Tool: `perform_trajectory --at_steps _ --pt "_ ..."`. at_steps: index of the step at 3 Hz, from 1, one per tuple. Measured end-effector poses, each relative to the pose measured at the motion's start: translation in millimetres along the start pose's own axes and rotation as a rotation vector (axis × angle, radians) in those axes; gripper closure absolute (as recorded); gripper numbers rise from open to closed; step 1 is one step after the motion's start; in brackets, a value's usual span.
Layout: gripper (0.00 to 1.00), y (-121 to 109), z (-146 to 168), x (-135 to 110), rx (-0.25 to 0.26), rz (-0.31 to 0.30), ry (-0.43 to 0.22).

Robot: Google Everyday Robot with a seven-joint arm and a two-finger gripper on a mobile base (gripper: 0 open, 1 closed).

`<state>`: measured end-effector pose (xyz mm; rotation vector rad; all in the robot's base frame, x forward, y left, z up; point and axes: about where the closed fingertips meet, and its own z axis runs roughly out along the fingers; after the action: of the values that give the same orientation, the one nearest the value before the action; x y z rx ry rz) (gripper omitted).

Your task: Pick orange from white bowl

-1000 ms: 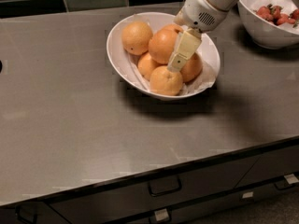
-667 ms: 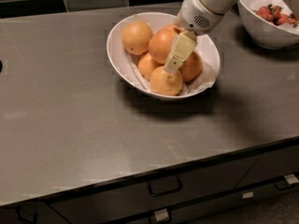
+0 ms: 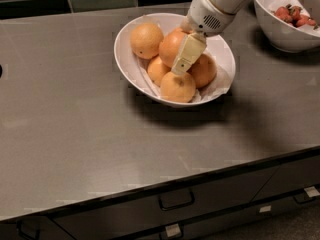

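The wide white bowl (image 3: 128, 59), lined with crinkled white paper, stands on the grey counter at the back middle and holds several oranges. The large deep-orange orange (image 3: 170, 46) lies in the middle of the pile. A paler orange (image 3: 146, 40) with a dark speck lies to its left, and smaller oranges (image 3: 177, 87) lie in front. My gripper (image 3: 180, 69) reaches down from the upper right into the bowl. It lies against the right side of the large orange, with its tip over the front orange. It partly hides the orange (image 3: 205, 70) on the right.
A deeper white bowl (image 3: 280, 36) with red fruit stands at the back right corner. A dark tiled wall runs along the back of the counter. The counter's front edge (image 3: 165, 184) has drawers with handles below it.
My gripper has moved slightly left and lower among the oranges. The oranges and the bowl have not visibly moved.
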<state>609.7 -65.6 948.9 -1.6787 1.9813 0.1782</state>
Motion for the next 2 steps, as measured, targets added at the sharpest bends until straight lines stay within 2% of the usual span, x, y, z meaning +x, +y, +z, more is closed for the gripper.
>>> perform_trajectory --at_steps 1,2 --pt "0.20 -0.7 1.0 -3.2 0.003 0.001 0.004" --pt "0.25 -0.7 1.8 -3.9 0.003 0.002 0.004"
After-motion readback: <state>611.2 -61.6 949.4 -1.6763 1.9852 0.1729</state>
